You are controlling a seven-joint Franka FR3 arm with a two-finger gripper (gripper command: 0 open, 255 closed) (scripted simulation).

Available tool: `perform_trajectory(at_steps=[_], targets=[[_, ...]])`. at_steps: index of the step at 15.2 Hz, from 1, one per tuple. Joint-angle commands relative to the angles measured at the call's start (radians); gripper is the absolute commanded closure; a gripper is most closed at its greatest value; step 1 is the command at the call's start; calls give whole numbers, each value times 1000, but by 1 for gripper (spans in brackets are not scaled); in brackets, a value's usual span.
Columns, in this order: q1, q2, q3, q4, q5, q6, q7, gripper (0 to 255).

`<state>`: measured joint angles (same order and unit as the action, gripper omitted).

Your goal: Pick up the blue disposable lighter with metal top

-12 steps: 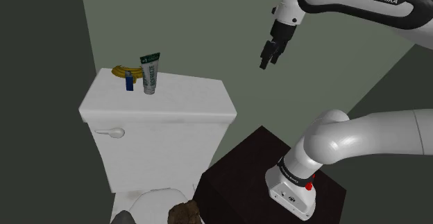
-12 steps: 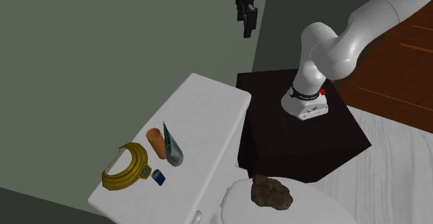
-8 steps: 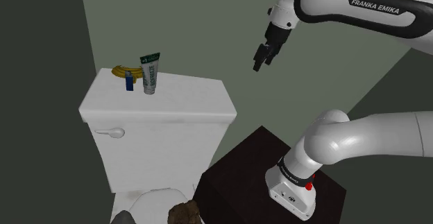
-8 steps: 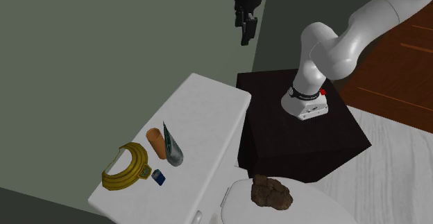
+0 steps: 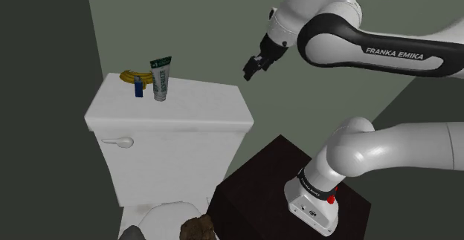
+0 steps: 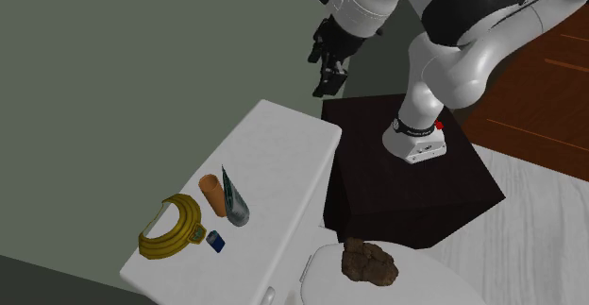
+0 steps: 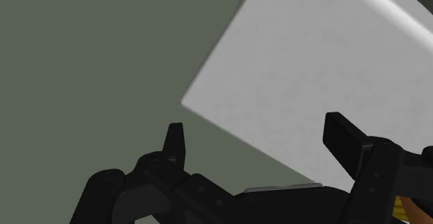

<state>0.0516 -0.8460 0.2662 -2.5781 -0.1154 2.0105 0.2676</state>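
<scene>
The small blue lighter (image 5: 138,88) with a metal top stands upright near the far left corner of the white toilet tank lid (image 5: 193,114). From above in the second exterior view the lighter (image 6: 214,241) sits between a yellow ring and a tube. My gripper (image 5: 249,72) hangs in the air past the lid's right end, well away from the lighter, and is open. In the second exterior view the gripper (image 6: 328,83) is above the lid's (image 6: 283,147) far end. The wrist view has the gripper (image 7: 260,143) over a corner of the lid (image 7: 312,63), fingers apart and holding nothing.
A green-and-white toothpaste tube (image 5: 160,79) stands right beside the lighter, a yellow ring (image 6: 170,229) behind it, and an orange item (image 6: 216,194) nearby. A grey-green wall backs the tank. A brown lump (image 6: 369,260) lies on the toilet seat. The dark stand (image 6: 378,185) is close alongside.
The gripper has dropped lower and swung toward the shoulder view's left, closer to the tank lid's end. The arm's upper links have rotated into view. Things on the lid have not moved.
</scene>
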Motion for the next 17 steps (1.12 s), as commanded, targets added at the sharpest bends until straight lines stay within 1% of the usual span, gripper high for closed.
perform_trajectory(at_steps=[1, 3, 5, 7, 8, 10, 12, 15, 17], targets=[[-11, 22, 85, -16, -22, 96, 90, 0], [-37, 47, 174, -21, -56, 177, 181, 0], [-79, 78, 271, -17, -102, 252, 279, 0], [-139, 109, 378, -1, -158, 317, 385, 0], [-177, 124, 436, 10, -190, 346, 440, 0], [-269, 149, 561, 42, -260, 393, 554, 0], [-380, 162, 697, 84, -332, 428, 668, 0], [-570, 150, 912, 164, -427, 458, 826, 0], [-700, 112, 1048, 227, -470, 468, 914, 0]])
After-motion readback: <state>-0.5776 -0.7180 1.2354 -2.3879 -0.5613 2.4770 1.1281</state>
